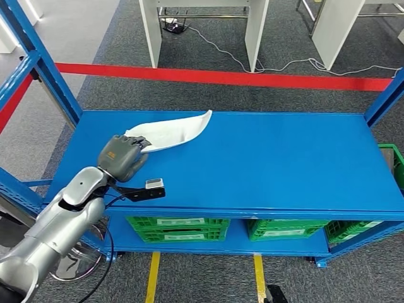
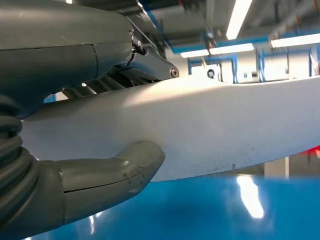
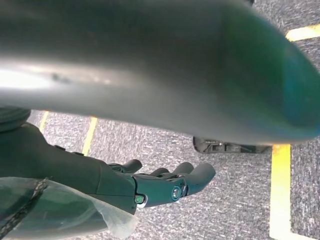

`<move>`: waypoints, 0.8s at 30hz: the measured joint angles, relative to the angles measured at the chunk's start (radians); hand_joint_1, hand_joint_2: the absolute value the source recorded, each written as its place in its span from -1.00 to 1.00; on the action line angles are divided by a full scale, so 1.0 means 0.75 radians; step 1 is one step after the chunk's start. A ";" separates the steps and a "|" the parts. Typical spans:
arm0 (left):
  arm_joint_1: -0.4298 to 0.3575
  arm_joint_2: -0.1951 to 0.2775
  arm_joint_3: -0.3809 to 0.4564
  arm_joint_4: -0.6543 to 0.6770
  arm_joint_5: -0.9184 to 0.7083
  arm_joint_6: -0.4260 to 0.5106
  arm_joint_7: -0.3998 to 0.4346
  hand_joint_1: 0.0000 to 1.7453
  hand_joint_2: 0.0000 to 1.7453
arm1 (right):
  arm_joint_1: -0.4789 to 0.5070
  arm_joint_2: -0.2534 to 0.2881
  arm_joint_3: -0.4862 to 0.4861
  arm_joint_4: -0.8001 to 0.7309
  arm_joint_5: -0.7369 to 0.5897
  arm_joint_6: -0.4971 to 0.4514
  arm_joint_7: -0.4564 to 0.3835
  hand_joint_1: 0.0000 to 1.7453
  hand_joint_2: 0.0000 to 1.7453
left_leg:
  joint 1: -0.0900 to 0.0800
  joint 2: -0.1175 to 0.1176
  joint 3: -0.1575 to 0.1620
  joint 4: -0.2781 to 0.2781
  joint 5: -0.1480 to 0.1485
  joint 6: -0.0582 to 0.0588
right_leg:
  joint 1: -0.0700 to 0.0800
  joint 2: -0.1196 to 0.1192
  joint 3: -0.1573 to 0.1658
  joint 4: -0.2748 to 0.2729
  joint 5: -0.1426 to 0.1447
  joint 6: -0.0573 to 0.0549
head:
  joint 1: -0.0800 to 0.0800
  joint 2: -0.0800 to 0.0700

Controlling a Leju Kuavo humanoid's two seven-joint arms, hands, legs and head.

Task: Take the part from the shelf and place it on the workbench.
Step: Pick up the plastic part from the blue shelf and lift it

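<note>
Left hand [image 1: 123, 156] gripped the white part [image 1: 172, 132] by one end on the blue shelf [image 1: 267, 164], right hand [image 3: 166, 185] hung open; off-centre hold risked the far end drooping or twisting out

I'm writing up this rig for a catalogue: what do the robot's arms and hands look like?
The left arm has smooth silver shells, a black cable and a small black camera module at the wrist. The left hand is matte grey. The right hand has dark fingers with visible screws.
</note>
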 joint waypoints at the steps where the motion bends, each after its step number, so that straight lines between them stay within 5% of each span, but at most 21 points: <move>1: 0.022 0.005 0.011 -0.042 0.009 0.025 -0.002 1.00 1.00 | 0.001 0.000 0.000 0.000 0.005 -0.003 -0.003 -1.00 -1.00 | 0.000 0.000 0.000 0.000 0.000 0.000 | 0.000 0.000 0.000 0.000 0.000 0.000 | 0.000 0.000; 6: 0.172 0.022 0.094 -0.273 0.100 0.139 -0.031 1.00 1.00 | 0.007 0.004 0.000 0.001 0.023 -0.016 -0.029 -1.00 -1.00 | -0.004 0.003 0.003 -0.005 0.005 0.030 | -0.010 0.001 0.004 -0.012 0.006 0.021 | -0.001 0.000; 8: 0.227 0.023 0.124 -0.362 0.131 0.152 -0.044 1.00 1.00 | 0.011 0.005 0.000 0.001 0.030 -0.020 -0.034 -1.00 -1.00 | 0.002 0.009 0.014 -0.036 0.027 0.046 | -0.008 0.000 -0.010 0.018 -0.030 0.027 | 0.001 0.000; 11: 0.302 0.025 0.159 -0.459 0.164 0.162 -0.061 1.00 1.00 | 0.014 0.005 0.000 0.003 0.048 -0.026 -0.034 -1.00 -1.00 | 0.004 0.015 0.011 -0.048 0.039 0.055 | -0.007 -0.002 -0.102 0.247 -0.164 0.032 | 0.003 0.000; 13: 0.367 0.026 0.181 -0.520 0.178 0.168 -0.068 1.00 1.00 | 0.017 0.005 0.003 0.005 0.080 -0.027 -0.034 -1.00 -1.00 | 0.005 0.017 0.004 -0.042 0.039 0.053 | -0.011 -0.004 -0.134 0.348 -0.189 0.041 | 0.003 0.000; 14: 0.400 0.026 0.190 -0.551 0.182 0.171 -0.068 1.00 1.00 | 0.019 0.004 0.008 0.006 0.104 -0.028 -0.034 -1.00 -1.00 | 0.007 0.018 0.000 -0.036 0.039 0.050 | -0.014 -0.005 -0.114 0.321 -0.163 0.046 | 0.003 0.000; 16: 0.469 0.026 0.212 -0.616 0.191 0.172 -0.066 1.00 1.00 | 0.020 0.004 0.023 0.004 0.150 -0.036 -0.035 -1.00 -1.00 | 0.013 0.018 -0.011 -0.015 0.032 0.035 | -0.022 -0.010 -0.016 0.155 -0.094 0.058 | 0.004 0.000; 18: 0.535 0.027 0.236 -0.684 0.198 0.172 -0.067 1.00 1.00 | 0.024 0.005 0.040 -0.001 0.178 -0.053 -0.032 -1.00 -1.00 | 0.012 0.016 -0.028 0.014 0.026 0.015 | -0.024 -0.008 0.051 0.044 -0.069 0.057 | 0.006 0.000; 22: 0.613 0.027 0.251 -0.772 0.209 0.168 -0.072 1.00 1.00 | 0.037 0.004 0.054 -0.012 0.188 -0.078 -0.017 -1.00 -1.00 | 0.012 0.009 -0.049 0.044 0.019 -0.011 | -0.022 -0.006 0.037 0.044 -0.064 0.017 | 0.005 0.000; 24: 0.630 0.026 0.254 -0.794 0.223 0.162 -0.076 1.00 1.00 | 0.040 0.004 0.054 -0.014 0.180 -0.078 -0.019 -1.00 -1.00 | 0.016 0.009 -0.080 0.128 -0.067 -0.023 | -0.023 -0.010 0.016 0.041 -0.046 -0.010 | 0.003 0.000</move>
